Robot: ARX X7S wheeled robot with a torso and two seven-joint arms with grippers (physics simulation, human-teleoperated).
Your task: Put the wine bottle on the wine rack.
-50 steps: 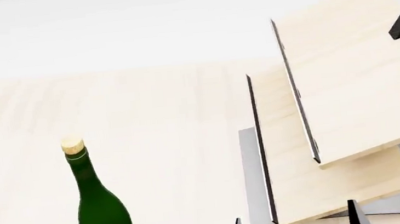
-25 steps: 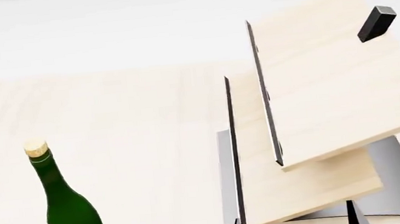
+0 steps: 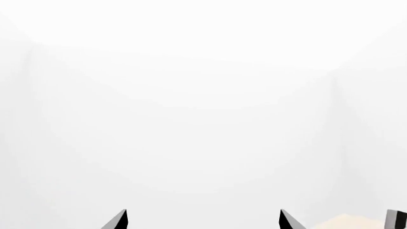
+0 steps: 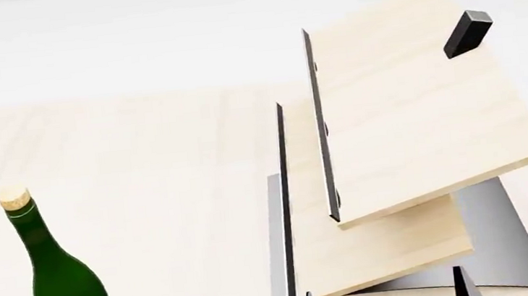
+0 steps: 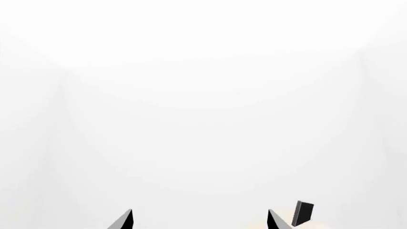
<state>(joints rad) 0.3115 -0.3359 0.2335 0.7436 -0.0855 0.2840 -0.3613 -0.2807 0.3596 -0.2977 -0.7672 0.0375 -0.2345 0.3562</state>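
Two grippers, left gripper (image 3: 203,220) and right gripper (image 5: 199,219), show spread fingertips holding nothing, while the wine bottle (image 4: 58,277) stands upright on the pale wooden table (image 4: 150,173), well apart from the wine rack (image 4: 409,141) with its small black block (image 4: 467,32).

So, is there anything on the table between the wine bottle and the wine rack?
No. In the head view, only bare light-wood table lies between the wine bottle and the wine rack.

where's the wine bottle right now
In the head view the wine bottle stands upright at lower left on the wooden table, left of the wine rack, apart from it.
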